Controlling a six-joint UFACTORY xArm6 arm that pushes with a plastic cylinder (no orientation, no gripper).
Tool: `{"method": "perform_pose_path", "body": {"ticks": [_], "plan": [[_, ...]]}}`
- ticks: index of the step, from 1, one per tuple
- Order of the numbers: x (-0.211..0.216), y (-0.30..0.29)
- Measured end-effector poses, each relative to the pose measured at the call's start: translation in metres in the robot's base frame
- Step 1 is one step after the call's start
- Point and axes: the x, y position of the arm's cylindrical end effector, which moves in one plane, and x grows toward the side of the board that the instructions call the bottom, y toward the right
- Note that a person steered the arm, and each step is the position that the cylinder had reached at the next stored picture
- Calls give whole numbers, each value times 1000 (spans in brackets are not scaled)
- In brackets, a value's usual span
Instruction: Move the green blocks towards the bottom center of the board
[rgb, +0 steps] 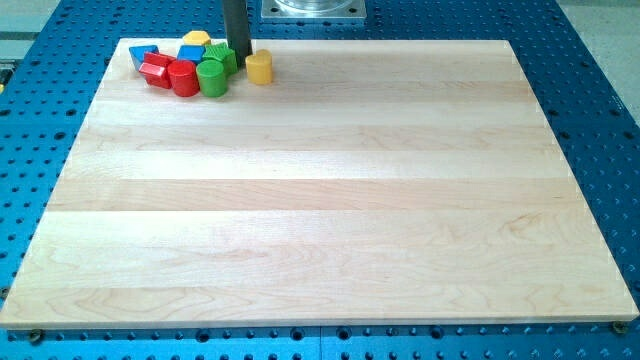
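Note:
A cluster of blocks sits at the top left of the wooden board. A green cylinder stands at the cluster's front right, and a second green block lies just behind it. My tip is at the cluster's right edge, between the second green block and a yellow heart-shaped block. It looks to be touching or nearly touching the green block. The rod comes down from the view's top.
A red cylinder and a red block lie left of the green cylinder. Two blue blocks and a yellow block sit behind. A blue perforated table surrounds the board.

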Motion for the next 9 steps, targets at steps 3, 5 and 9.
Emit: {"method": "perform_pose_path", "body": {"ticks": [3, 5, 9], "plan": [[-2, -1], [-7, -24], [27, -74]]}}
